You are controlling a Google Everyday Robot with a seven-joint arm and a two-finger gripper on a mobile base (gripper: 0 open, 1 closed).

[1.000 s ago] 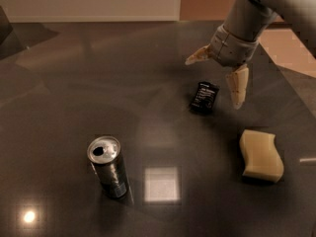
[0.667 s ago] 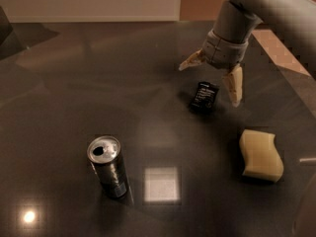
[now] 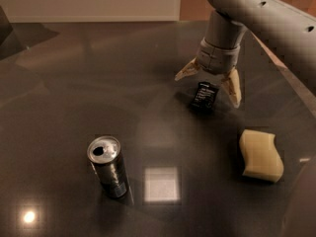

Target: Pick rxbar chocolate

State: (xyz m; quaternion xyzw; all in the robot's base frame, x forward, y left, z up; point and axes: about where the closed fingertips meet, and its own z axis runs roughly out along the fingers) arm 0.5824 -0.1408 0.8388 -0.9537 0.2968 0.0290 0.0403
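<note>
The gripper (image 3: 211, 85) hangs low over the far right of the tabletop (image 3: 64, 107), its 2 tan jaws spread wide and holding nothing, 1 on each side of the rxbar chocolate (image 3: 205, 96). The bar lies flat between them, a small black rectangle with white print. It looks light, slightly pliant and slick-wrapped, so closing on its 2 long edges seems safest. Nearer lie a wavy, soft-looking pale yellow sponge (image 3: 260, 155) and an upright dark metal can (image 3: 108, 167).

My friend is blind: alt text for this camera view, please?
A robot arm's gripper, fingers spread open, straddles a black rxbar chocolate on a dark table. A drink can stands front left; a pale yellow sponge lies right.
</note>
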